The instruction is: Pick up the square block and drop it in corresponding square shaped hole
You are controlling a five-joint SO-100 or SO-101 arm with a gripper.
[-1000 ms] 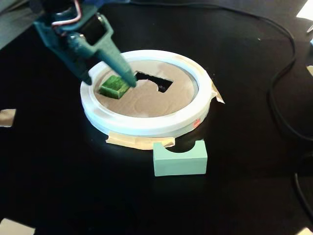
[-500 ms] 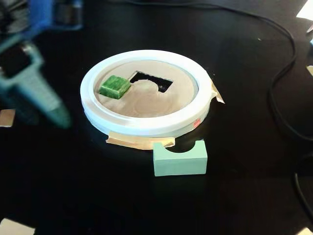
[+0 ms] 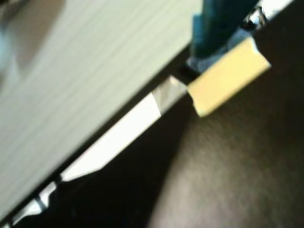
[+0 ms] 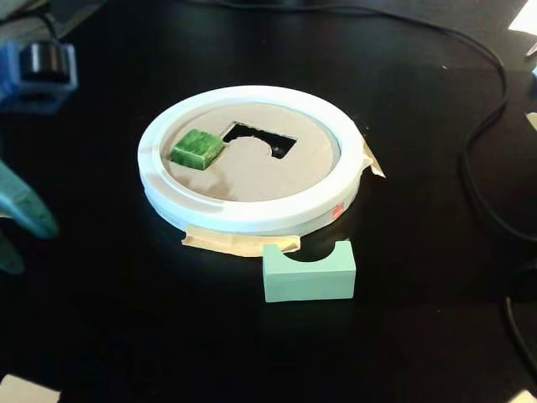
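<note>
The white ring-shaped sorter [image 4: 252,214] sits on the black table [image 4: 126,336]. Against its near edge lies a pale green notched block [image 4: 309,274]. On its left inner disc, beside the cut-out hole [image 4: 258,138], rests the dark green square block [image 4: 197,148]. The teal gripper [image 4: 21,220] stands well left of the ring; its jaws are part open.

In the wrist view only 1 teal finger [image 3: 216,28] of the gripper shows, entering from the top edge, blurred, and pointing down. The second finger is not visible there, but the jaws are part open. In the fixed view, teal parts of the arm [image 4: 21,210] show at the left edge, out of focus, low and near the table level.
</note>
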